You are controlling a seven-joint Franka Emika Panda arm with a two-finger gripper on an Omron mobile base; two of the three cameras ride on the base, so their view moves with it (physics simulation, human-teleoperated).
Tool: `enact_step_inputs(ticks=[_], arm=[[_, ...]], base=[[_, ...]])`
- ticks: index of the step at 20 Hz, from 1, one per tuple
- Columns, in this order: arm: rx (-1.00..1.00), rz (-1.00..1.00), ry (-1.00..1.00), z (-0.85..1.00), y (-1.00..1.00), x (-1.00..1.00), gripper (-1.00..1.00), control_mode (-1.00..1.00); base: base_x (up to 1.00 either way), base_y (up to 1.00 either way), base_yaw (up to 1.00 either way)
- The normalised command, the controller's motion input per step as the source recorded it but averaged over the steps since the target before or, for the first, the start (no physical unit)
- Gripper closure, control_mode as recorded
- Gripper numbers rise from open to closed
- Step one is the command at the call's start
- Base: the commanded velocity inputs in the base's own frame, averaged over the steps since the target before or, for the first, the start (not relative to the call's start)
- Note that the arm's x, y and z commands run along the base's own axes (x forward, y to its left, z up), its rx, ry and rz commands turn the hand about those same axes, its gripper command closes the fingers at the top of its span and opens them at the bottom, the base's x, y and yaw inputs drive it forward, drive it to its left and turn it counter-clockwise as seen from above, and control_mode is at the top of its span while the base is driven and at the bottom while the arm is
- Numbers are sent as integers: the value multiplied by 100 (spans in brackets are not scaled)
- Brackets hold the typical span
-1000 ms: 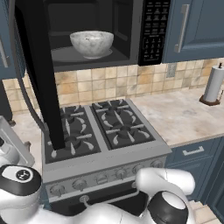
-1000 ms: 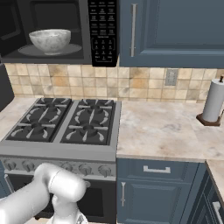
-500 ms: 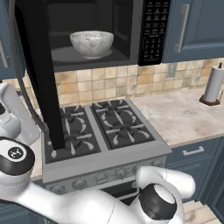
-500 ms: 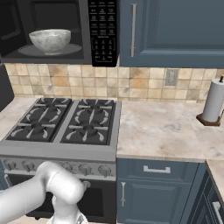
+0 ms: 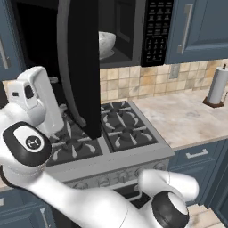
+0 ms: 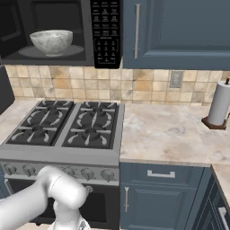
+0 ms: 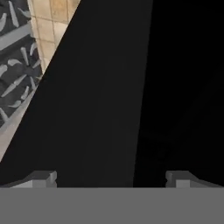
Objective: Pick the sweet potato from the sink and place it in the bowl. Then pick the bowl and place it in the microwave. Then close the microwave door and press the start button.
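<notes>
The grey-white marbled bowl (image 6: 51, 41) stands inside the black microwave (image 6: 105, 31), and it also peeks out past the door edge (image 5: 106, 43). The sweet potato is hidden and the sink is out of view. The microwave door (image 5: 82, 67) hangs partly swung out over the stove. My gripper (image 7: 111, 179) is open, its two tips wide apart with nothing between them, facing the door's flat black face (image 7: 113, 100) at close range. My white wrist (image 5: 35, 95) sits just left of the door.
Below is a gas stove with dark grates (image 6: 67, 128) and a knob row (image 6: 103, 175). Beige counter (image 6: 166, 134) runs right to a paper towel roll (image 6: 219, 104). Blue cabinets (image 6: 179, 31) hang beside the microwave.
The microwave door has swung to the right, toward the microwave opening, now covering part of the bowl in the left base view. My arm has risen at the left, against the door.
</notes>
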Motion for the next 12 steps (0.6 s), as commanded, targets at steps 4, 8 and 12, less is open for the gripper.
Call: enact_step_inputs(ticks=[4, 8, 12], arm=[[4, -6, -2, 9, -100, 5, -100, -100], [3, -2, 0, 0, -100, 38, -100, -100], [4, 0, 0, 11, -100, 78, -100, -100]], base=[[0, 0, 0], [0, 0, 0], [0, 0, 0]])
